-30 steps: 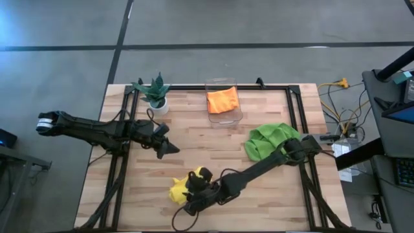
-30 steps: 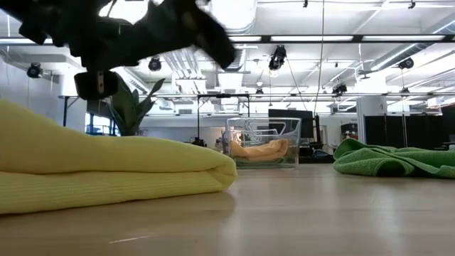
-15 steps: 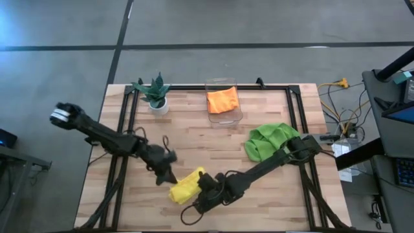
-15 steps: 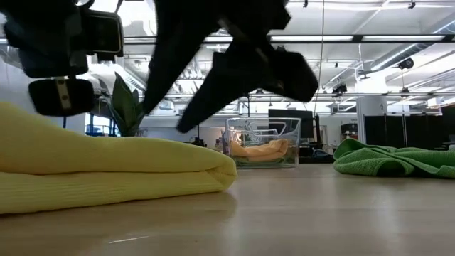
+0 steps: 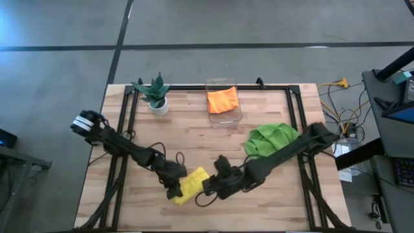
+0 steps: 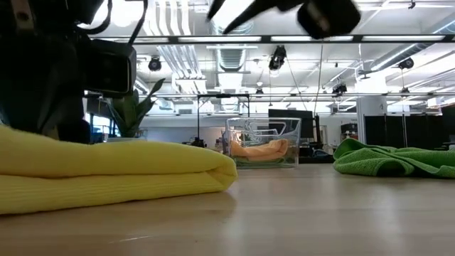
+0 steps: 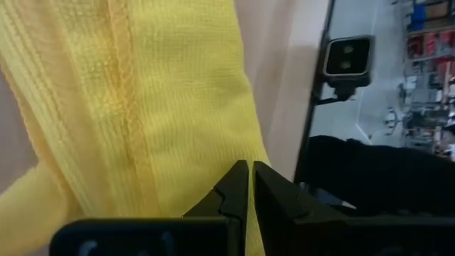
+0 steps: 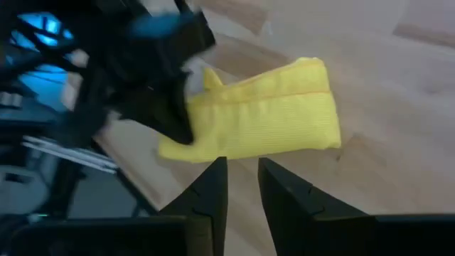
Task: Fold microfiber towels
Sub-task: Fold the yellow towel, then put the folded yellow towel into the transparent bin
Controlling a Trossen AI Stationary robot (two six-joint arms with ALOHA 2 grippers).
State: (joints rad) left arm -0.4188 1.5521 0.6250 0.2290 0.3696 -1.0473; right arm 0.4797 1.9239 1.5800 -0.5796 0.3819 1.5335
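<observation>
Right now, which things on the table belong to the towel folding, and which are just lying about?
Job: yellow towel, folded, both grippers beside it; green towel, crumpled; orange towel in the clear bin.
Lying about: potted plant.

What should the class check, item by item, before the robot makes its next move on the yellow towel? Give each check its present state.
1. Yellow towel lies folded on the table: ok.
2. Left gripper at the towel's left end, fingers shut: ok; whether it pinches cloth: cannot tell.
3. Right gripper empty, just right of the towel, fingers slightly apart: ok.
4. Green towel folded: not ok, it lies bunched at the right side.
5. Orange towel sits in the clear bin: ok.
6. Potted plant stands away from both arms: ok.
</observation>
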